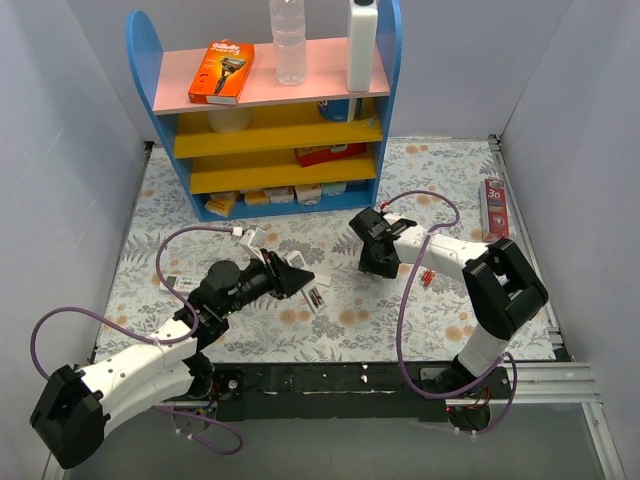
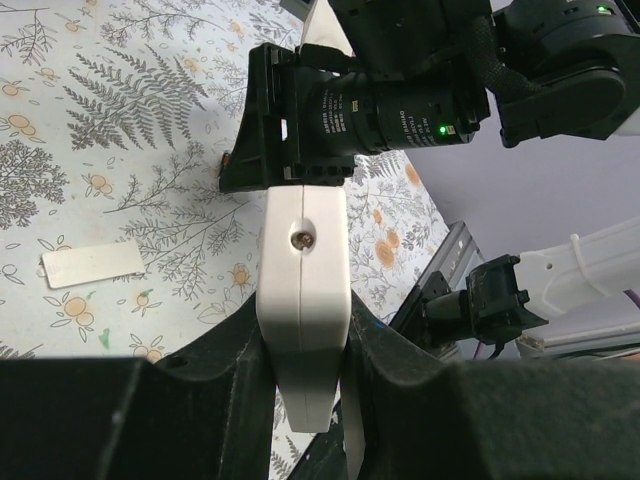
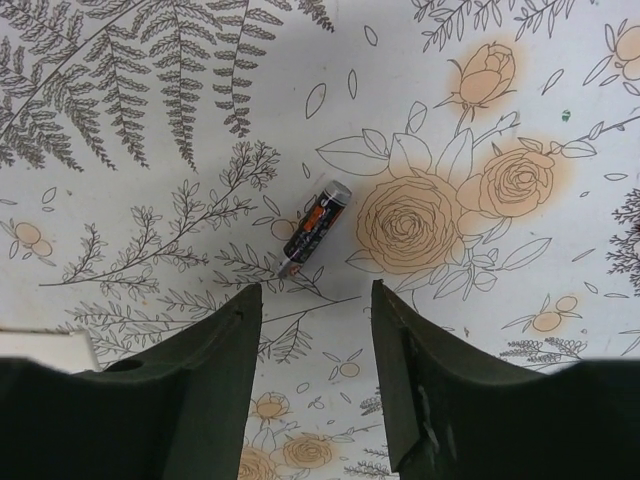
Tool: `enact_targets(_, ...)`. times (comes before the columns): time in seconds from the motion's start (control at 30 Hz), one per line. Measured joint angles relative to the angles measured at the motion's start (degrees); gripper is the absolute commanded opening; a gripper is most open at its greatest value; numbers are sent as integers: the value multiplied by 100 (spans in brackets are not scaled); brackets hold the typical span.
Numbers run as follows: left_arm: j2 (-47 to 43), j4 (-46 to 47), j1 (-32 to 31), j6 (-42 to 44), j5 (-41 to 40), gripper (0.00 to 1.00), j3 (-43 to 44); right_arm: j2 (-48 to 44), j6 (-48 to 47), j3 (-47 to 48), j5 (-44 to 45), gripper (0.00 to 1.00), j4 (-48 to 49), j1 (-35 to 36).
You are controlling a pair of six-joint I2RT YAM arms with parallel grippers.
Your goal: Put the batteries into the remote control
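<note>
Remote control (image 2: 303, 250) stood pinched edgewise in the left claw (image 2: 305, 340), whose fingers were closed against its white sides, holding it above the floral surface (image 2: 120, 130). A flat white cover plate (image 2: 90, 265) lay on that surface off to one side. The right claw (image 3: 315, 295) hung spread wide and empty, with one battery (image 3: 316, 230) lying just ahead of its fingertips. Farther back stood a blue-sided shelf (image 1: 178, 90).
</note>
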Motion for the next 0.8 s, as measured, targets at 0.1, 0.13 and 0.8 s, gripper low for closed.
enact_targets(0.1, -42, -94, 0, 48, 0, 0, 0, 125, 66, 17, 55, 52, 13, 4)
enact_targets(0.13, -57, -109, 0, 55, -2, 0, 0, 179, 92, 35, 74, 52, 11, 4)
enact_targets(0.8, -28, -223, 0, 116, -2, 0, 7, 291, 74, -68, 337, 21, 326, 17)
